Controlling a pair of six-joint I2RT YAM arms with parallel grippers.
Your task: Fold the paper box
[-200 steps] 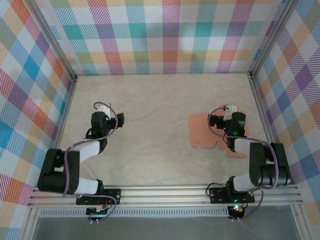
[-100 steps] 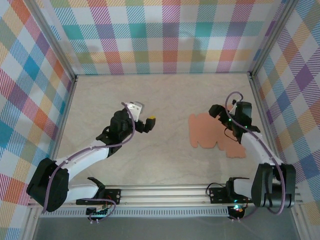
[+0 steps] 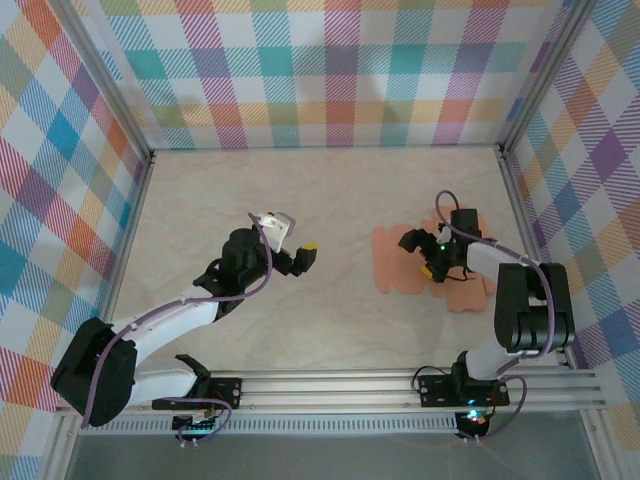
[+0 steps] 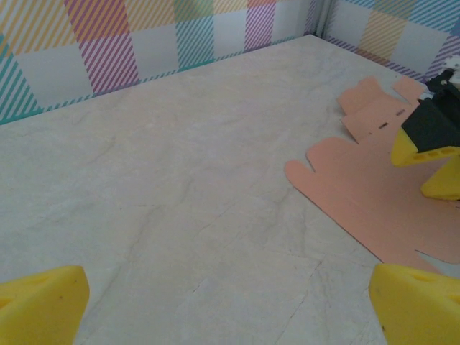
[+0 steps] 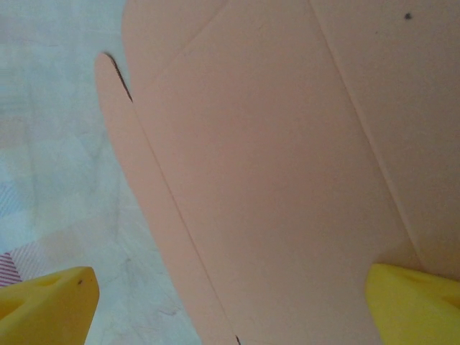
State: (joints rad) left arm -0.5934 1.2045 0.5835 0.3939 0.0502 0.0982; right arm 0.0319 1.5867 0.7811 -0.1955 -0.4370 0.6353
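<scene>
The right arm has moved its elbow away from the rail since half a second ago, and its tool now sits over the middle of the card rather than at its far right edge. The left arm has hardly shifted in that time, though a second ago it was folded back near its base.

Bright plaid-patterned walls close in three sides of a pale, marbled beige tabletop. A ribbed aluminium rail runs along the near edge, with both arm bases bolted to it.

The paper box, a flat salmon-orange card cutout with rounded tabs, lies unfolded on the right half of the tabletop, well apart from the left arm. In the left wrist view the cutout lies flat, with creases and small slits visible.

The right tool is low over the cutout with its yellow-tipped fingers spread wide. In its own camera the card runs between the fingers of the right tool, one tip over the card and the other over bare tabletop. Whether they touch the card I cannot tell.

The left tool is above bare tabletop left of the cutout, pointing toward it, its fingers fully spread and holding nothing.
</scene>
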